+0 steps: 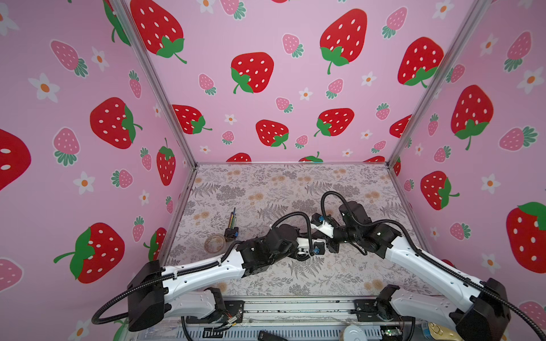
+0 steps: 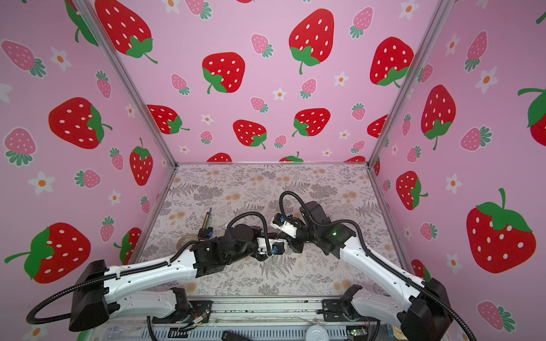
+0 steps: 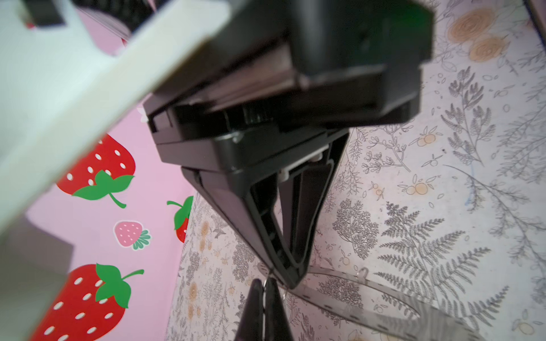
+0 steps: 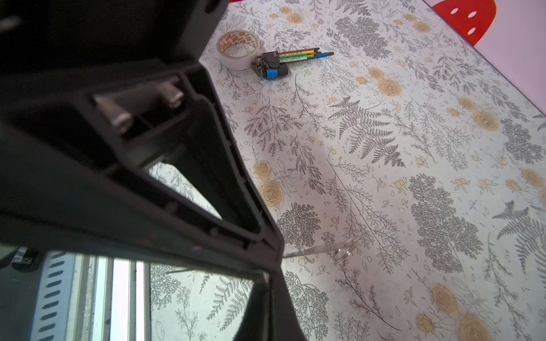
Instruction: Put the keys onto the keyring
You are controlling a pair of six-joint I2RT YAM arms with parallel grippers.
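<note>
Right end effector is clamped on the rim of the flat clear plastic ring-shaped keyring. Left end effector is pinched, apparently on the keyring too. Recommended: brace the keyring with the left and release the right slowly.

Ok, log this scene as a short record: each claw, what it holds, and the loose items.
left claw: shut, pinching the keyring
right claw: shut on the keyring rim
keyring: tilted, apparently lifted off the table
claw tips: nearly touching at the ring's edge
loose items: tape roll beside hex key set
</note>
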